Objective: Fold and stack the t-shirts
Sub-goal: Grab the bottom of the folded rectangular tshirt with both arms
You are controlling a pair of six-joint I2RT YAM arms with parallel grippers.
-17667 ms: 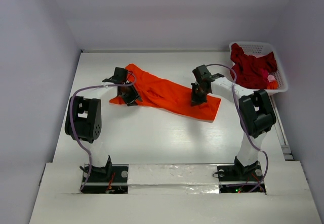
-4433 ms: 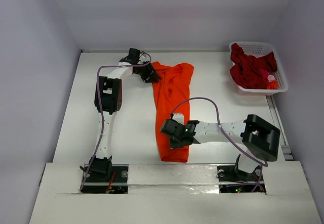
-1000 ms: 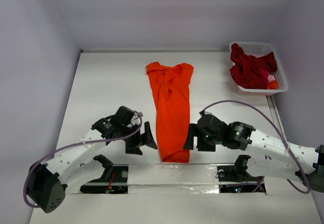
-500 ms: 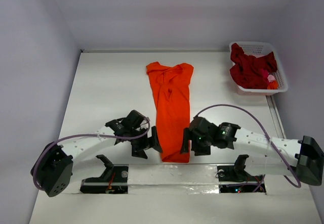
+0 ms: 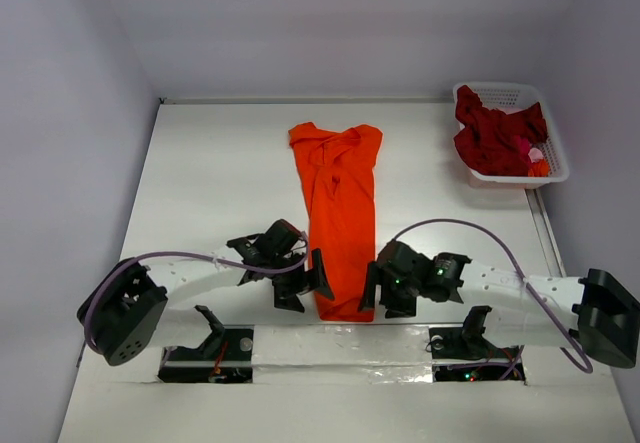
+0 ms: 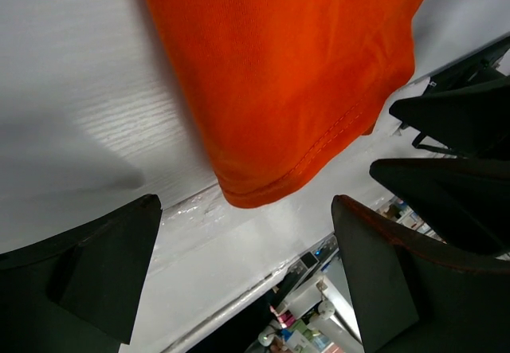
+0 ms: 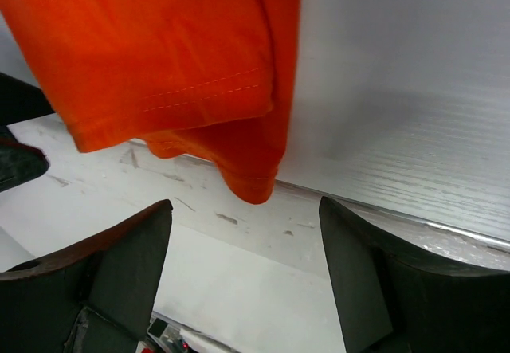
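Observation:
An orange t-shirt lies folded into a long narrow strip down the middle of the table, collar end far, hem at the near edge. My left gripper sits open just left of the hem's near corner, and that corner lies just ahead of the gap between the fingers. My right gripper is open at the hem's right corner, where the orange cloth hangs just ahead of its fingers. Neither gripper holds anything. A dark red t-shirt lies crumpled in the basket.
A white latticed basket stands at the far right corner with a bit of pink and orange cloth beside the red one. The white table ends at a taped near edge close under both grippers. Walls enclose the left, back and right.
Over the last second both arms have edged inward at the orange shirt's near hem, one on each side. The shirt has not moved.

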